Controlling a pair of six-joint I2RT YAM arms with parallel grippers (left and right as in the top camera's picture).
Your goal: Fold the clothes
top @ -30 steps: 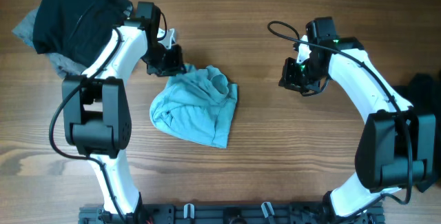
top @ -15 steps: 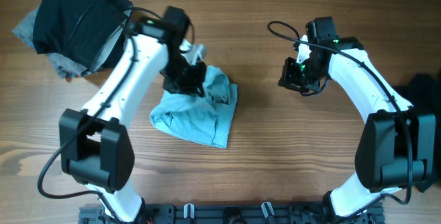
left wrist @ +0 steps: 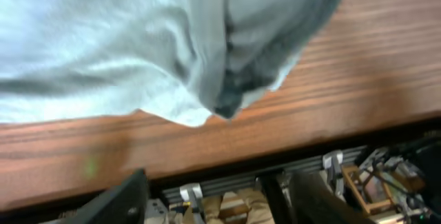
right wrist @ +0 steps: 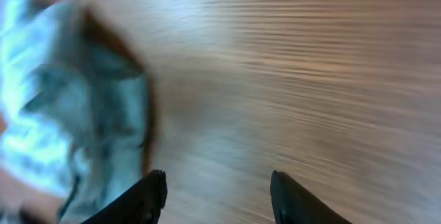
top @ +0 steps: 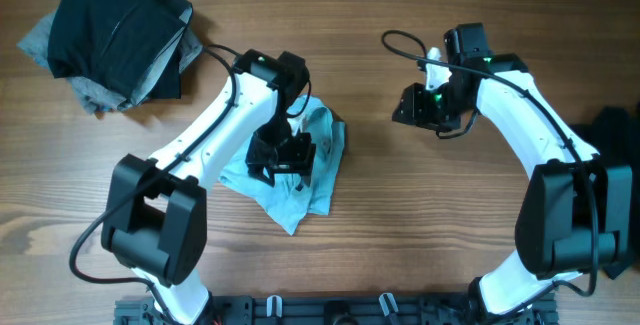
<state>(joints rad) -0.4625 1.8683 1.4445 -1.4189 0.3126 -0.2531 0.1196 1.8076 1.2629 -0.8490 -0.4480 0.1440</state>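
The pale blue T-shirt [top: 322, 162] lies crumpled mid-table, one corner trailing toward the front edge. My left gripper [top: 283, 157] hovers over its middle. In the left wrist view its jaws [left wrist: 220, 200] stand open with nothing between them, and the blue fabric [left wrist: 138, 52] fills the top of that view. My right gripper [top: 405, 108] is apart from the shirt, to its right. It is open and empty [right wrist: 220, 191] over bare wood, with the T-shirt [right wrist: 62, 114] at the left of its view. The black and grey garments [top: 115, 30] lie heaped at the far left.
A dark object [top: 612, 125] sits at the table's right edge. A black metal rail [top: 330, 310] runs along the front edge and shows below the left jaws [left wrist: 227, 182]. Bare wood lies between the shirt and the right gripper.
My left arm swung from the shirt's upper left edge across it toward the front, and its jaws opened. The shirt shifted, one corner drawn forward. The right jaws opened wider.
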